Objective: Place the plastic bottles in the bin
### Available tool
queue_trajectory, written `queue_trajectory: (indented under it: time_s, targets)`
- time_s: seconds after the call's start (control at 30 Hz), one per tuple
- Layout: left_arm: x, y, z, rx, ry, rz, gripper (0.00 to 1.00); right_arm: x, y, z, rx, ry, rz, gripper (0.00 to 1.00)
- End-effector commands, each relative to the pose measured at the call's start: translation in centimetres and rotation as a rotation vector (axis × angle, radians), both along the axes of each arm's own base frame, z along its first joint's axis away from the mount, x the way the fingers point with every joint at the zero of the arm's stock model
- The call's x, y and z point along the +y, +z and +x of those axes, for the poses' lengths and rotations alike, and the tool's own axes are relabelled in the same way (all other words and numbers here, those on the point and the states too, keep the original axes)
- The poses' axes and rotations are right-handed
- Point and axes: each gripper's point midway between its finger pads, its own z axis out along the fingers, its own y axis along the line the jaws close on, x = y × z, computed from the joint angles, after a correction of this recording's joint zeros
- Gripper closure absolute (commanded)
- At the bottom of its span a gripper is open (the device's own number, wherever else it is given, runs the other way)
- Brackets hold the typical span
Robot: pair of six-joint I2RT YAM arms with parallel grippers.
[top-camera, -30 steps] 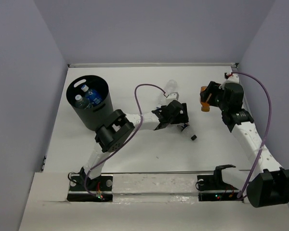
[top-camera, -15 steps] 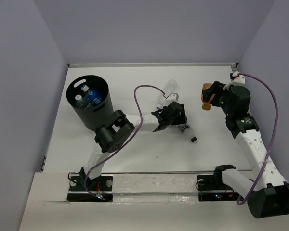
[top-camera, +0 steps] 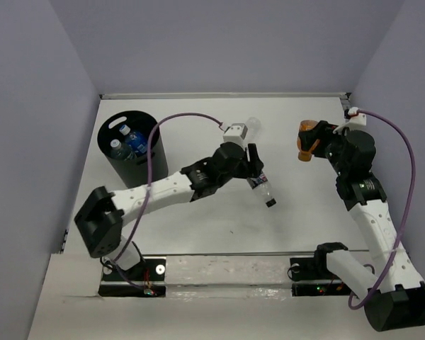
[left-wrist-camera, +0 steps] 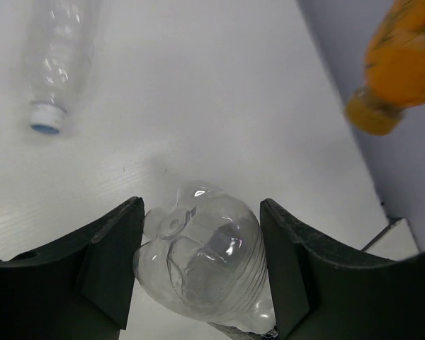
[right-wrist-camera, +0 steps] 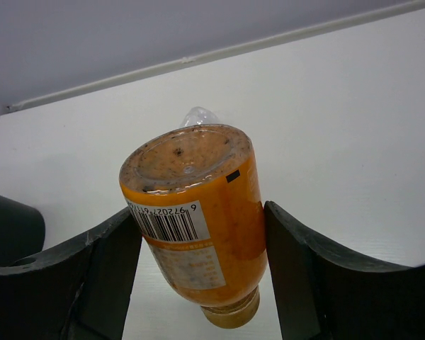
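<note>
- Our left pincer [left-wrist-camera: 200,207] is closed on the dark-labelled bottle [top-camera: 263,187]. One finger presses each side of its clear body. Its base faces the wrist camera and its black cap points down and away.
- From above, that bottle sits near the middle of the tabletop [top-camera: 198,227], tilted. We cannot tell whether the cap touches the surface.
- Our right pincer [right-wrist-camera: 200,210] is clamped around the orange bottle [right-wrist-camera: 198,212]. The bottle hangs cap-down with its base toward the wrist camera and its barcode label facing us. It is held clear of the tabletop, on the right side.
- The plain clear bottle [left-wrist-camera: 60,49] lies on its side on the tabletop beyond the left pincer, toward the far edge. Nothing grips it.
- The bin [top-camera: 143,170] stands upright at the far left, well apart from both pincers.
- Inside the bin we see two bottles with blue labels [top-camera: 134,142].
</note>
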Motion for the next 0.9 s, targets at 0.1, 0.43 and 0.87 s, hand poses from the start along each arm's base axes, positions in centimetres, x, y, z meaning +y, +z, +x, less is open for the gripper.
queue_trajectory:
  time_s: [0.1,0.43,0.87]
  targets:
    - [13.1,16.4,0.5,-0.289,0.271,-0.01,0.86,3.4,3.3,-1.4,-0.12,0.167,0.071,0.54]
    - [39.6,23.1,2.9,-0.461,1.085,0.396,0.82,14.3,4.4,-3.4,-0.146,0.446,0.081,0.54]
    - [44.6,18.4,7.2,-0.403,1.258,0.663,0.8,27.3,4.5,-7.1,-0.158,0.697,0.04,0.55]
